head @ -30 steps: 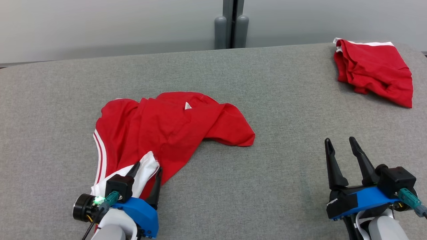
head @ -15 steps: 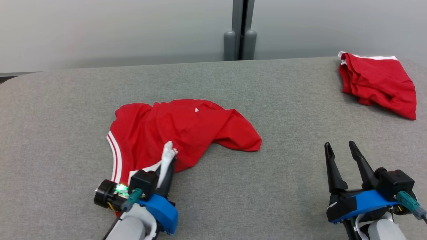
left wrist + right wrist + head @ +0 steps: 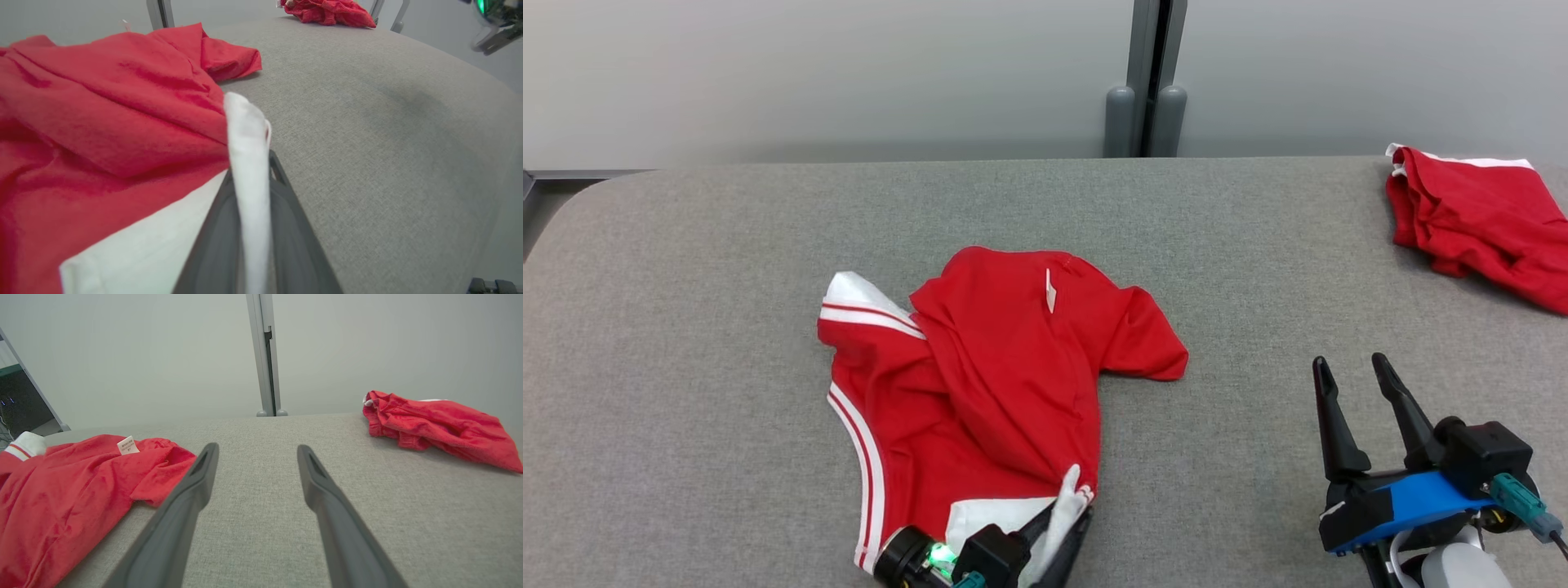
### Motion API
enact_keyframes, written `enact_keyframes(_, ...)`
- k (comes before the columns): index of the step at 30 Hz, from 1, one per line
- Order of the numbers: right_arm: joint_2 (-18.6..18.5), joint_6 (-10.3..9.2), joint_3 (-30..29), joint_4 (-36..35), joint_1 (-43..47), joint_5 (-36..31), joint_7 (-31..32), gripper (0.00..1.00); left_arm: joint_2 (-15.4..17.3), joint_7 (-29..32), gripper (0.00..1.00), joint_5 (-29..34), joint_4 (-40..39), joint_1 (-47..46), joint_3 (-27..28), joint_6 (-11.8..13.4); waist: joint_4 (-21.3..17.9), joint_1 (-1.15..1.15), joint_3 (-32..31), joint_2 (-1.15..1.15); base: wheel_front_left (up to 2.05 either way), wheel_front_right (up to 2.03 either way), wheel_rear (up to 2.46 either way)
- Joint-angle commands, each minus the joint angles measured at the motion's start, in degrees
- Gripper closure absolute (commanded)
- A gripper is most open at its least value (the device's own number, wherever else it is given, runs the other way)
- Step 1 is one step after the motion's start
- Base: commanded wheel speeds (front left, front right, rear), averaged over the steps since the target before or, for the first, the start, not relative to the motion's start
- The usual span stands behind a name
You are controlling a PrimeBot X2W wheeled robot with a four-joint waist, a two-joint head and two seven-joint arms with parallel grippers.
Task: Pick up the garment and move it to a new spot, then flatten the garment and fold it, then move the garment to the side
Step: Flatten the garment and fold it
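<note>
Red garment (image 3: pixel 1005 367), white hem (image 3: pixel 247 134) clamped in left end effector (image 3: pixel 1063 523) at bottom centre; cloth trailed up-frame from it; right end effector (image 3: pixel 1349 363) spread, empty, lower right, well apart

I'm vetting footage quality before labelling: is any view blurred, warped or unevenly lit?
Head view: even light, sharp, a faint shadow under the garment. Left wrist view: the lens bows the table; the left gripper, shut on the garment's white hem, looks soft up close. Right wrist view: crisp, no glare on the open right gripper.
</note>
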Motion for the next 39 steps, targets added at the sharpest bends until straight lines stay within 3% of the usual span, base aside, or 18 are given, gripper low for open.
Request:
enact_keyframes(1, -0.23, 0.01, 0.0, -0.18, 0.45, 0.05, 0.0, 0.0, -0.02, -0.36, 0.0, -0.31, -1.24, -0.32, -0.48, -0.27, 0.06, 0.0, -0.03, 0.0, 0.0, 0.0, 0.0)
enact_keyframes(6, -0.07, 0.01, -0.06, -0.3, 0.55, 0.06, -0.02, 0.0, 1.3, -1.47, 0.0, -0.91, -6.69, -2.21, 1.79, 0.78, -0.14, 0.0, 0.09, 0.0, 0.0, 0.0, 0.0)
enact_keyframes(13, 0.21, 0.01, -0.07, -0.14, 0.05, 0.43, -0.26, 0.0, 5.78, -2.08, 0.0, -2.58, -12.16, -5.06, 10.14, 5.5, -1.29, 0.0, 1.22, 0.0, 0.0, 0.0, 0.0)
enact_keyframes(24, 0.32, 0.01, -0.55, 0.04, -1.28, 0.18, -0.67, 0.0, 10.73, -1.4, 0.0, -6.25, -8.72, -6.08, 18.56, 9.74, -2.65, 0.0, 3.39, 0.0, 0.0, 0.0, 0.0)
enact_keyframes(33, 0.09, 0.01, -0.76, 0.32, -1.72, 0.07, -0.79, 0.0, 10.04, -0.7, 0.0, -8.52, -3.17, -4.36, 18.97, 9.49, -2.58, 0.0, 4.08, 0.0, 0.0, 0.0, 0.0)
enact_keyframes(39, 0.0, 0.01, -0.23, 0.75, -2.41, 0.02, -0.86, 0.0, 9.21, -0.54, 0.0, -10.14, 4.52, -4.41, 19.11, 8.44, -2.96, 0.0, 4.38, 0.0, 0.0, 0.0, 0.0)
